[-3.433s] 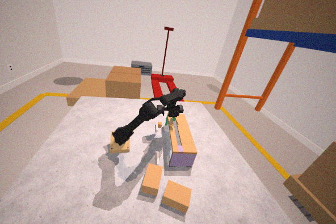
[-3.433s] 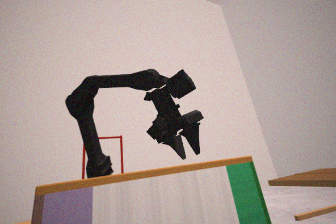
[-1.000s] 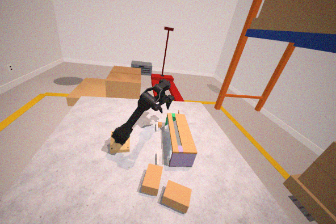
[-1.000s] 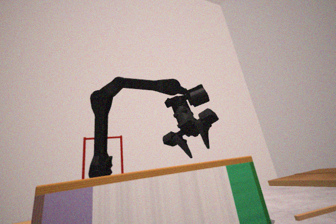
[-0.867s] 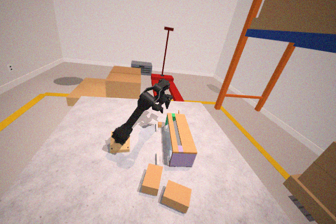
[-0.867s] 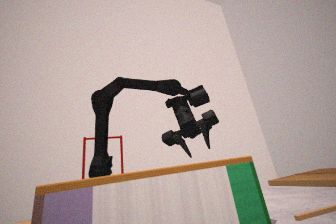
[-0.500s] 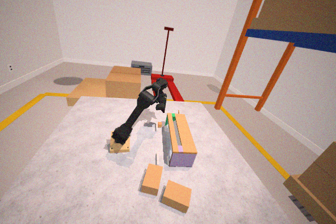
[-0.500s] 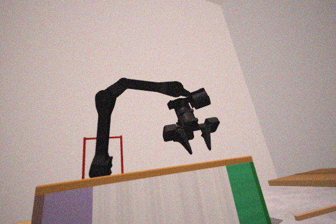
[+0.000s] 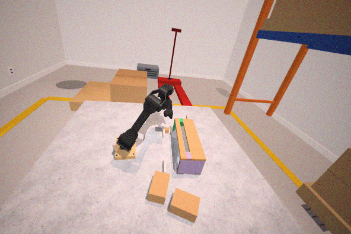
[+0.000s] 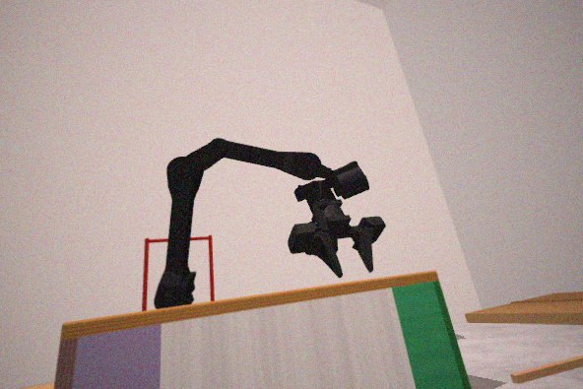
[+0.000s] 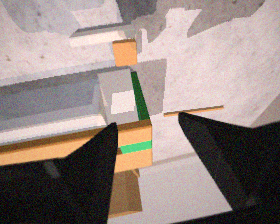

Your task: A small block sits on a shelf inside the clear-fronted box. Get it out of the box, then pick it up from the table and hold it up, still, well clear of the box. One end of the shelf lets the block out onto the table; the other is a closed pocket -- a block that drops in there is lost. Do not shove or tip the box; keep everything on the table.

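The small orange block (image 9: 166, 130) (image 11: 125, 53) is outside the box, just off its clear front near the green end, and appears to rest on the table. The box (image 9: 194, 140) (image 10: 246, 300) (image 11: 136, 131) stands upright, with a slotted wooden top, a purple end and a green end. My gripper (image 9: 170, 116) (image 10: 356, 274) (image 11: 147, 121) is open with nothing between its fingers. It points down and hangs above table height near the green end. In the wrist view the block lies beyond the fingertips, past the box's top edge.
A pale upright strip (image 9: 162, 133) (image 11: 98, 37) stands beside the block, and another strip (image 9: 163, 166) stands nearer the top camera. Two larger tan blocks (image 9: 159, 187) (image 9: 184, 205) lie at the table's near side. A thin wooden bar (image 9: 187, 117) (image 11: 193, 111) is past the green end.
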### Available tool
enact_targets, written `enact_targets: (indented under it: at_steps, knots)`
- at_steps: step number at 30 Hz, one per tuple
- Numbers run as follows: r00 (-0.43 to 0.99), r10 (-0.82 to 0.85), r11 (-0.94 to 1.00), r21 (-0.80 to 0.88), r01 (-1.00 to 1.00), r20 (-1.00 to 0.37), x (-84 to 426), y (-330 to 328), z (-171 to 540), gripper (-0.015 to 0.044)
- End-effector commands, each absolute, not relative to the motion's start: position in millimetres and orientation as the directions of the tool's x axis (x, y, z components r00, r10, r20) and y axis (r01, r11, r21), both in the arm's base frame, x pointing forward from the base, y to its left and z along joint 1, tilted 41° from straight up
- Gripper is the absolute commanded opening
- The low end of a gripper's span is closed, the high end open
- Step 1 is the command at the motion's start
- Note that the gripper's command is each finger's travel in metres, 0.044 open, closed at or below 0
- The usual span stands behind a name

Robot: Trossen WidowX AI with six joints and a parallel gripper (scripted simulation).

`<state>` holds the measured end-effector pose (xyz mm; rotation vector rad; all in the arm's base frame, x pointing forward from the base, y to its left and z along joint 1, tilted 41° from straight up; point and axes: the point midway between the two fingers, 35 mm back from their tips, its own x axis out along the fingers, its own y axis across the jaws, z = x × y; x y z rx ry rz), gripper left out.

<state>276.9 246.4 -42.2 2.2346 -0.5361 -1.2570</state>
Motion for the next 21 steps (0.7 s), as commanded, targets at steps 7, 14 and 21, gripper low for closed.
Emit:
enact_targets:
  at_steps: [7, 14, 21]
  knots:
    - [0.48, -0.589, -0.769, 0.634, -0.084, -0.651, 279.6, 196.2, -95.7, 0.0285]
    - [0.48, -0.589, -0.769, 0.634, -0.084, -0.651, 281.0, 190.7, -102.7, 0.0285]
    - [0.48, -0.589, -0.769, 0.634, -0.084, -0.651, 282.5, 183.5, -111.4, 0.0285]
